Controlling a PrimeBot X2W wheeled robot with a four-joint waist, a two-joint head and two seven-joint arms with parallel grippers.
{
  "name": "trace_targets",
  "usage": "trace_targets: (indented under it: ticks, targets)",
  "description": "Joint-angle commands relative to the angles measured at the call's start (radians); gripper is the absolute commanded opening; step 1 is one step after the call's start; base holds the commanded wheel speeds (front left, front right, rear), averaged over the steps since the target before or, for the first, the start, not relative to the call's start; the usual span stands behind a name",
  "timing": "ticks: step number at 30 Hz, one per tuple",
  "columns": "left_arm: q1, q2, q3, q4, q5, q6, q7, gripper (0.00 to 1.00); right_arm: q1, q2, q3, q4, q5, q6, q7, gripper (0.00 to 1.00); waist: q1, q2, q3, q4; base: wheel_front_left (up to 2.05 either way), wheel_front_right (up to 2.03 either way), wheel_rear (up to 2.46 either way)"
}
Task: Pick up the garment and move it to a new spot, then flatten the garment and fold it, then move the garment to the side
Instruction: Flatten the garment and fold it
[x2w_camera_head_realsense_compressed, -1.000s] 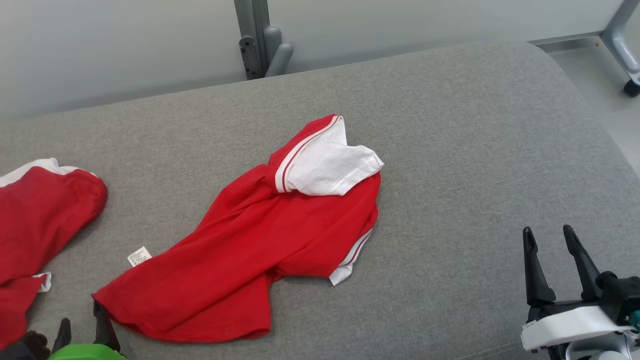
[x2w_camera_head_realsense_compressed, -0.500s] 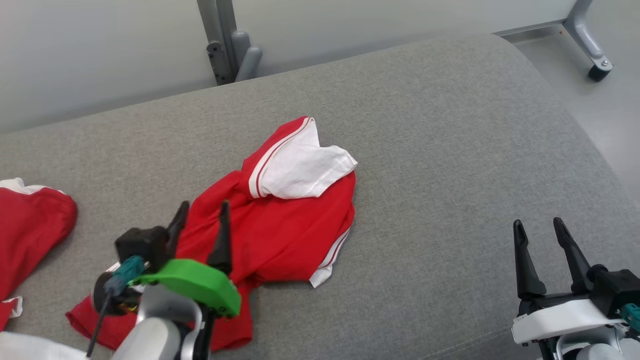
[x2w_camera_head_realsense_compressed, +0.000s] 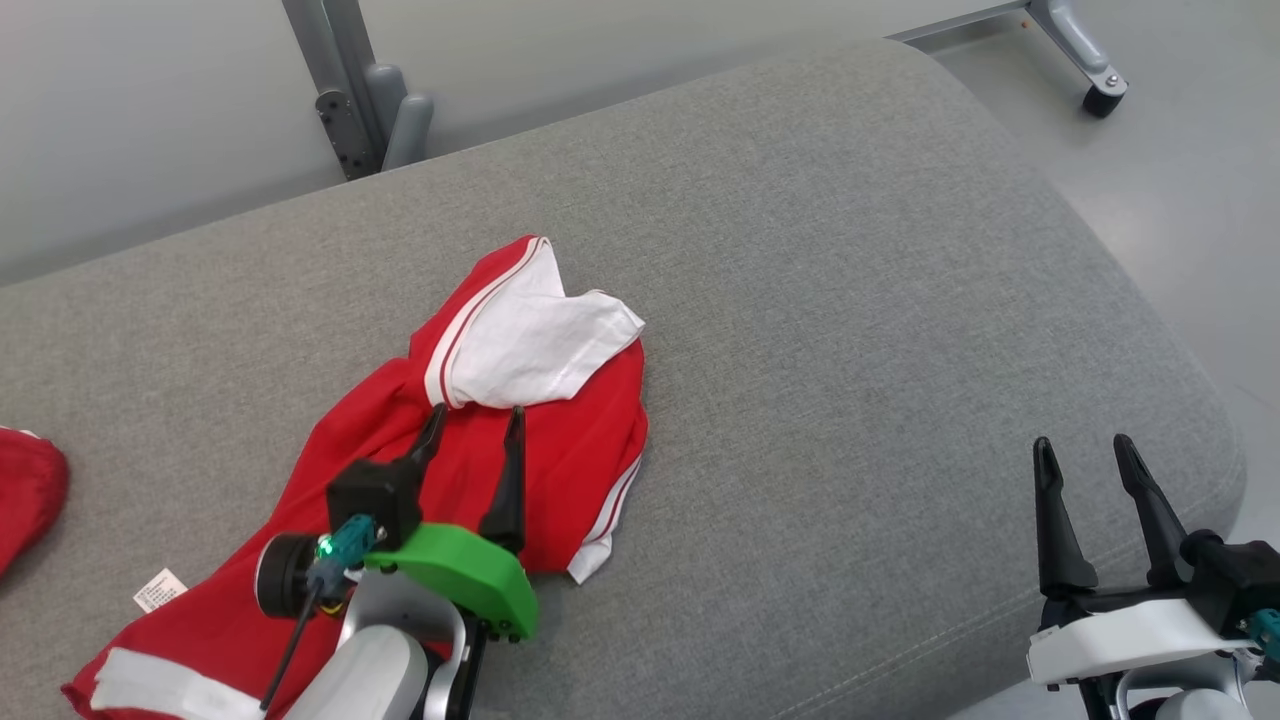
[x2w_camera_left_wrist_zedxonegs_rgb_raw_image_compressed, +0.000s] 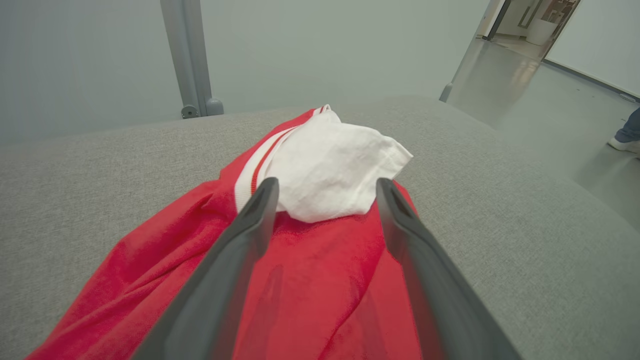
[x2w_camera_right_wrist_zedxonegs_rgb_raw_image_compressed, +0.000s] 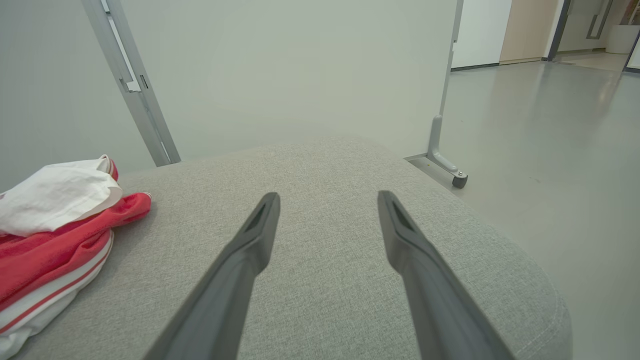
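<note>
1. The left gripper (x2w_camera_head_realsense_compressed: 478, 410), fingers spread and empty, has come forward from the near left edge and now hangs over the red garment (x2w_camera_head_realsense_compressed: 585, 430).
2. The right gripper (x2w_camera_head_realsense_compressed: 1082, 440) stays spread, near right.
3. The garment still lies crumpled on the grey cushion (x2w_camera_head_realsense_compressed: 850, 300).

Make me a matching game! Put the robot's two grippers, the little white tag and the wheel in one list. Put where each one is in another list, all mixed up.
Things:
1. left gripper
2. right gripper
3. white tag
4. caster wheel

Places:
A. on the floor, past the grey cushion
B. fingers open, over the red shirt
C. fingers open, over bare grey cushion
D. lying on the grey cushion at the red shirt's edge

Pairs: 1-B, 2-C, 3-D, 4-A.
</note>
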Motion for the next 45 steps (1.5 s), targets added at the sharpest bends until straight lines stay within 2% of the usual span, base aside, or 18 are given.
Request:
trace_targets:
  ticks: [1, 8, 18, 24, 30, 45]
  targets:
    - [0.021, 0.006, 0.007, 0.007, 0.003, -0.004, -0.019, 1.0, 0.011, 0.0, -0.004, -0.004, -0.004, 0.0, -0.003, 1.0, 0.0, 0.0, -0.006, 0.008, 0.0, 0.0, 0.0]
    - [0.119, 0.021, 0.043, 0.051, -0.001, 0.009, -0.134, 1.0, 0.034, -0.014, -0.019, -0.013, -0.016, 0.0, -0.003, 1.0, 0.0, 0.0, -0.047, 0.057, 0.0, 0.0, 0.0]
    - [0.265, 0.02, 0.14, 0.049, 0.011, 0.029, -0.167, 1.0, 0.073, -0.02, -0.021, -0.017, -0.024, 0.0, -0.003, 1.0, 0.0, 0.0, -0.103, 0.148, 0.0, 0.0, 0.0]
    - [0.34, 0.011, 0.228, 0.013, 0.047, 0.003, -0.167, 1.0, 0.077, -0.023, -0.023, -0.021, -0.029, 0.0, -0.003, 1.0, 0.0, 0.0, -0.117, 0.188, 0.0, 0.0, 0.0]
    - [0.405, -0.002, 0.306, -0.005, 0.09, -0.045, -0.167, 1.0, 0.093, -0.026, -0.024, -0.019, -0.033, 0.0, -0.003, 1.0, 0.0, 0.0, -0.131, 0.233, 0.0, 0.0, 0.0]
    - [0.475, -0.052, 0.412, -0.049, 0.169, -0.158, -0.167, 1.0, 0.095, -0.029, 0.01, 0.004, -0.039, 0.0, -0.003, 1.0, 0.0, 0.0, -0.142, 0.299, 0.0, 0.0, 0.0]
